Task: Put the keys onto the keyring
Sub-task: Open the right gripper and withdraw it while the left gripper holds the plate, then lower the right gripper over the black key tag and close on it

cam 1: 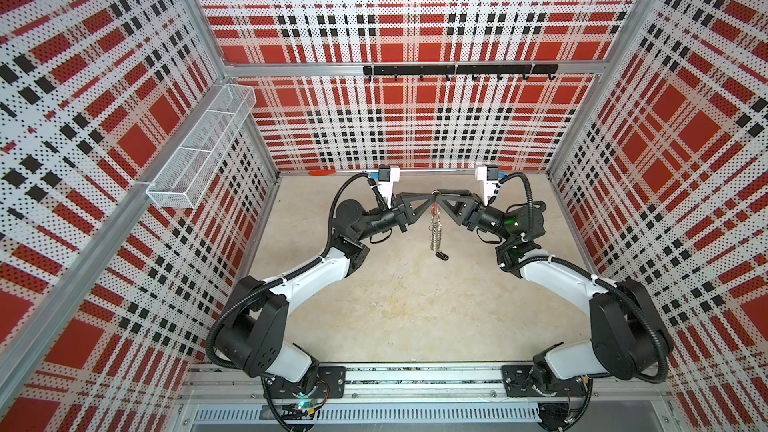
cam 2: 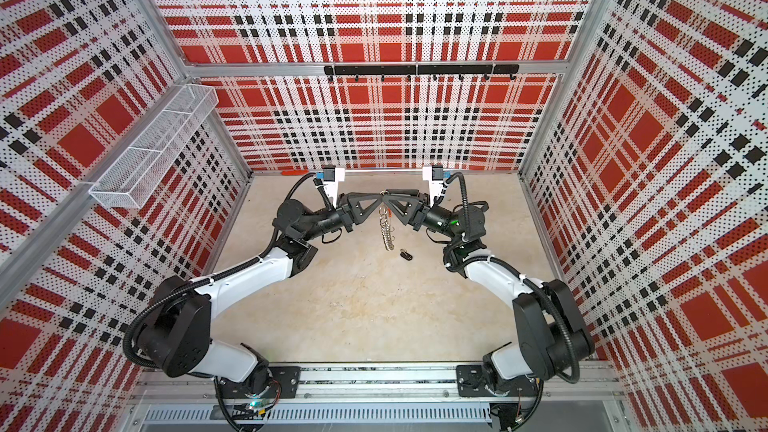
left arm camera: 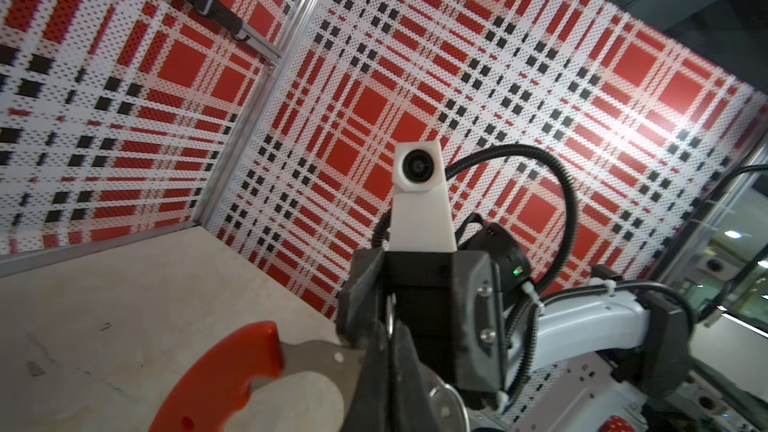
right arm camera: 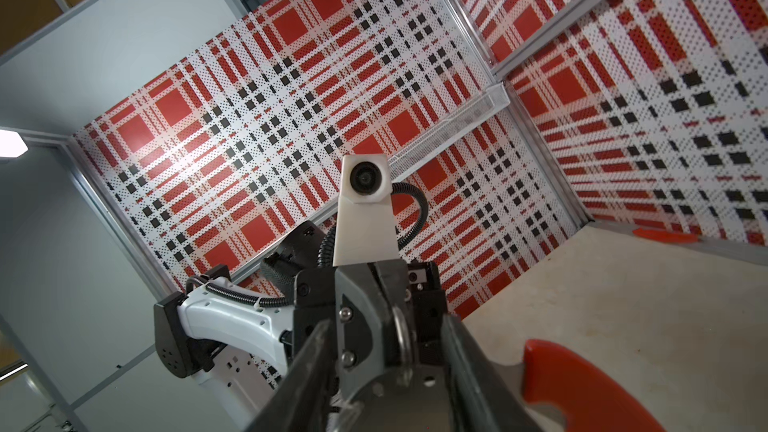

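**Hoop held aloft, fob waiting on the table**

The left claw (cam 1: pixel 430 198) is pinched tight on the grey metal of the keyring (cam 1: pixel 434 230), just past the end of its red sleeve (left arm camera: pixel 232 371). That looks like the only grip carrying the hoop. The right claw (cam 1: pixel 441 198) meets it nose to nose, but its jaws stand apart on either side of the left claw's tip. In the right wrist view nothing is squeezed between them.

In both top views the pair sits just above the centre of the frame. From there the keyring hangs straight down, edge-on to the camera, its small silver loops (cam 2: pixel 387 230) dangling free. I'd guess it is held up this way so the wire stays clear of the table (cam 1: pixel 395 305) and easy to thread.

The key fob (cam 1: pixel 441 256) lies flat on the table, just below and right of the hoop's lower end in the frame. It is apart from the hoop and not on it. Fetching it looks like a job for the free right claw.
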### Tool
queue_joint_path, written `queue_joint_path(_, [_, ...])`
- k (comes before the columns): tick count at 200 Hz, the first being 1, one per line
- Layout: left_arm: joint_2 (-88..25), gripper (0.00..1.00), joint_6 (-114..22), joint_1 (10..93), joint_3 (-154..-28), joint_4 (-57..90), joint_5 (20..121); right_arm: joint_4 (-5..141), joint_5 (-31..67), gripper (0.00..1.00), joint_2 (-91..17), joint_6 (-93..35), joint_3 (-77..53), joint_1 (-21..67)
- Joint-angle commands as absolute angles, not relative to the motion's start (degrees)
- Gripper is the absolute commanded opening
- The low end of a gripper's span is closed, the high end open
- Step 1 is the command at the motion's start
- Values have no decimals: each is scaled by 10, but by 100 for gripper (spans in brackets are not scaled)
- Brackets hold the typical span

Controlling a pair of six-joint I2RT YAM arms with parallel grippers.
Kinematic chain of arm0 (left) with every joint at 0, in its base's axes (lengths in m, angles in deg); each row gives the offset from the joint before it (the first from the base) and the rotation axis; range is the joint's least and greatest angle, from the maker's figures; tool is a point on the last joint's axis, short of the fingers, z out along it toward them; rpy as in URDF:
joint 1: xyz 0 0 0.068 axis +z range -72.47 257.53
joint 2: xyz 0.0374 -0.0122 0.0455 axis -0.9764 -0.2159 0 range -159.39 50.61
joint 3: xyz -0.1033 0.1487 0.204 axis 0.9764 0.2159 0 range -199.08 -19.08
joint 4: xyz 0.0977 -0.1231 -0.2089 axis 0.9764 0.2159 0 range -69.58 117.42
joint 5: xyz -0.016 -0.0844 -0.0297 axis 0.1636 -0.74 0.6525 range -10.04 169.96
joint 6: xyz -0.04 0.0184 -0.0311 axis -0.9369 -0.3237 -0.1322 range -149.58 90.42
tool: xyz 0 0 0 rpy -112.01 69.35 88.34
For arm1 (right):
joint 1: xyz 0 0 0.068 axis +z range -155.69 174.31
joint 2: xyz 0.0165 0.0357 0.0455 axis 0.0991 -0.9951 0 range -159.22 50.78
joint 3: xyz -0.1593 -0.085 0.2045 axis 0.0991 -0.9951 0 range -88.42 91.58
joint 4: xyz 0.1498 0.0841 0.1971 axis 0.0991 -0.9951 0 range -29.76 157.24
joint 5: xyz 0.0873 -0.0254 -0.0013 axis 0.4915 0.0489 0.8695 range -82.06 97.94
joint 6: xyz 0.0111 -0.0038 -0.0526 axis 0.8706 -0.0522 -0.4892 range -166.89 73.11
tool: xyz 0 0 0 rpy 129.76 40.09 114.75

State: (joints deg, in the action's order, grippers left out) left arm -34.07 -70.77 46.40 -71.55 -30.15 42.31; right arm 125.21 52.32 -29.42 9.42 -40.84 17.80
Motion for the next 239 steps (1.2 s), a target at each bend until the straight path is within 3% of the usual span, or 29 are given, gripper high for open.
queue_joint_path(1, [-305, 0, -618, 464, -679, -227, 493, 964, 421, 60, -206, -83, -413, 171])
queue_joint_path(13, [-297, 0, -609, 465, -652, -226, 511, 801, 280, 62, -169, -176, -404, 176])
queue_joint_path(29, [-291, 0, -600, 460, -621, -228, 541, 707, 132, 63, -136, -199, -425, 178])
queue_joint_path(53, [-288, 0, -591, 449, -585, -227, 584, 651, 44, 60, -113, -205, -474, 178])
queue_joint_path(78, [-280, 0, -562, 432, -541, -233, 639, 626, 78, 54, -144, -207, -502, 182])
queue_joint_path(141, [-215, 0, -518, 441, -426, -265, 741, 658, 122, 51, -269, -219, -509, 217])
queue_joint_path(164, [-203, 0, -516, 448, -390, -322, 751, 678, 141, 52, -320, -197, -492, 223])
queue_joint_path(239, [-150, 0, -453, 416, -340, -314, 845, 726, 212, 58, -493, -157, -394, 223])
